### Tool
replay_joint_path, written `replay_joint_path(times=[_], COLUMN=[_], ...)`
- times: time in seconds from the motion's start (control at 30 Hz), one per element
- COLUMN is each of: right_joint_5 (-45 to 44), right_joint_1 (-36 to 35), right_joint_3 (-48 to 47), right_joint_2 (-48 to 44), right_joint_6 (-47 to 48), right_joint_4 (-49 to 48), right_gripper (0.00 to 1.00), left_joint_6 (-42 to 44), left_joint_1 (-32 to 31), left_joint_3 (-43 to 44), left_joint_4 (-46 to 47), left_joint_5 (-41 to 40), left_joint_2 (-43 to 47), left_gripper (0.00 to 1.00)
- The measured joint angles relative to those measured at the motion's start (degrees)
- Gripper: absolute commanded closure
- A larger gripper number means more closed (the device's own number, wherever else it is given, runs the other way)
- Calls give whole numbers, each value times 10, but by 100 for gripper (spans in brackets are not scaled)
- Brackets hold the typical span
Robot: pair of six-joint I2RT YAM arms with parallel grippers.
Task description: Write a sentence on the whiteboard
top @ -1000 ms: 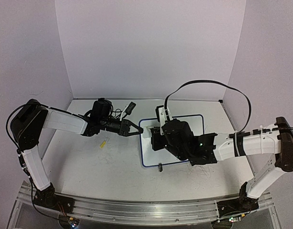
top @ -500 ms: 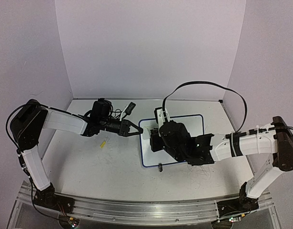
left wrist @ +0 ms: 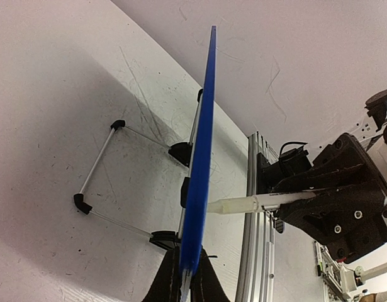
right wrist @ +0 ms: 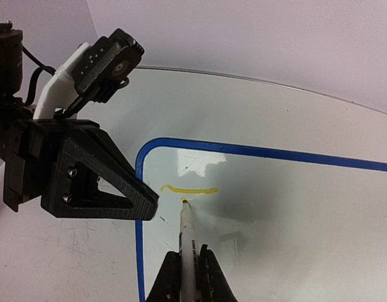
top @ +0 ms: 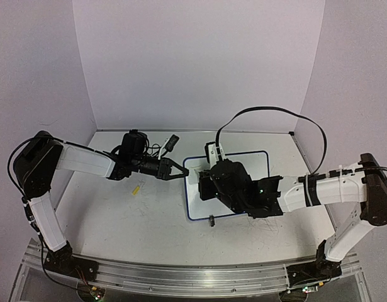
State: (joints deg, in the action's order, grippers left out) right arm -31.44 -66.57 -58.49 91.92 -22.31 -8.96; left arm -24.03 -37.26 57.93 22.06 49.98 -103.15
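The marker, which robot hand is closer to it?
Right. The right gripper is shut on the marker, its tip on the whiteboard just under a yellow stroke. The left gripper pinches the board's left edge, beside the marker, not touching it.

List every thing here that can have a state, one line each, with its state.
whiteboard: mostly blank, clamped at its left edge.
sentence: barely begun, one short yellow stroke.
marker: uncapped, tip against the whiteboard below the stroke.
left gripper: shut on the whiteboard.
right gripper: shut on the marker.
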Motion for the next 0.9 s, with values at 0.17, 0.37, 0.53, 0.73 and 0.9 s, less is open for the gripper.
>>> replay_joint_path(times=[0.17,0.37,0.53,0.73,0.9], right_joint_5=[7,13,15,26,52], right_joint_1=[-1,-10,-14,-13,2], right_joint_3=[5,18,24,33,79], right_joint_2=[0,0,-2,-19,-77], right_joint_6=[-12,-25,-35,-37,-35], right_joint_4=[0,3,11,14,-8], right_gripper=[100,100,100,100,100], left_joint_6=[0,0,0,1,1], left_joint_1=[0,0,0,-1,-2], left_joint_3=[0,0,-1,-1,-1], left_joint_4=[0,0,0,0,0], left_joint_5=[-1,-2,-2,-1,-1], left_joint_2=[0,0,0,0,0], left_gripper=[100,100,100,100,100])
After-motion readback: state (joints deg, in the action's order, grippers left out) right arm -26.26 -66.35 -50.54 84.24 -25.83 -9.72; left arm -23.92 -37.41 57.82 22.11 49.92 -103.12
